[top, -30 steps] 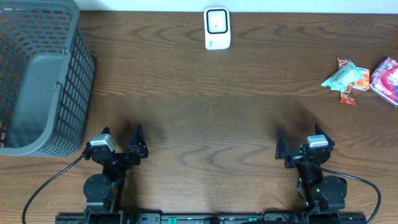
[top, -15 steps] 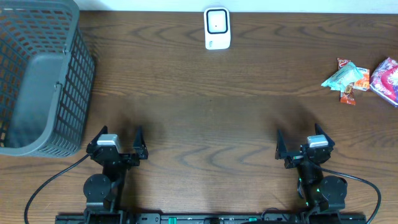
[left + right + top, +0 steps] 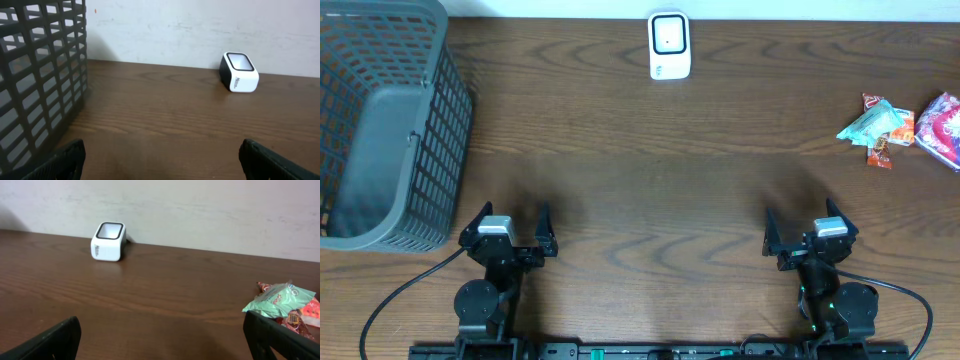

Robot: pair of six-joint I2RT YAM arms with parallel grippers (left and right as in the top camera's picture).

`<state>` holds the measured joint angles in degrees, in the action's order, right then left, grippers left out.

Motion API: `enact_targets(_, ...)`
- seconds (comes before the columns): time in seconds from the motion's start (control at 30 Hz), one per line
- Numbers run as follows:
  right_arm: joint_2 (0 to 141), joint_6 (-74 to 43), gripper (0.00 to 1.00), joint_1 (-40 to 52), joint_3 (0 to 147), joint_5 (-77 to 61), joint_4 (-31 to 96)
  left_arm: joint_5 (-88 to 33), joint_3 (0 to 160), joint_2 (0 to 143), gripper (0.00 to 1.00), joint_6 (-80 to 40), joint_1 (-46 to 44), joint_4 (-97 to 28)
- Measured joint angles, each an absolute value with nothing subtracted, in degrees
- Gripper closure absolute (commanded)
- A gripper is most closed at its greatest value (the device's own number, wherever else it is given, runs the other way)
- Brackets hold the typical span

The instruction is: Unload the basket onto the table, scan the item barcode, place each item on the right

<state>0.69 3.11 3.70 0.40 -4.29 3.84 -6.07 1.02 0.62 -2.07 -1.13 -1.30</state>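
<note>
Left tool and right tool released, one scanner, one basket, roughly four snack packets.

The broad middle of the surface lies open from the near edge to the far wall. On the left, the tall mesh basket walls off that side, near the left tool. A white scanner stands far centre. Snack packets lie far right, well apart from the right tool.

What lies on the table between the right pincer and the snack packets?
Nothing. In the overhead view, only bare brown table separates the open right pincer from the snack packets. The right wrist view agrees.
</note>
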Motion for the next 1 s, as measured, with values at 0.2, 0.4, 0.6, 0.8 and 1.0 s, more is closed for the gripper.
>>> enact_targets(0.2, 0.69, 3.11, 0.01, 3.70, 0.40, -4.29, 3.84, -6.04, 1.02, 0.62, 0.02, -1.63, -1.13, -1.30)
enact_targets(0.4, 0.69, 3.11, 0.01, 3.70, 0.40, -4.29, 3.84, -6.02, 1.02, 0.62, 0.02, -1.21, -1.13, -1.32)
enact_targets(0.6, 0.69, 3.11, 0.01, 3.70, 0.40, -4.29, 3.84, -5.89, 1.02, 0.62, 0.02, 1.80, -1.13, -1.34)
enact_targets(0.8, 0.69, 3.11, 0.01, 3.70, 0.40, -4.29, 3.84, -5.87, 1.02, 0.62, 0.02, 1.98, -1.13, -1.34)
enact_targets(1.0, 0.69, 3.11, 0.01, 3.70, 0.40, -4.32, 3.84, -5.89, 1.02, 0.62, 0.02, 1.98, -1.13, -1.32)
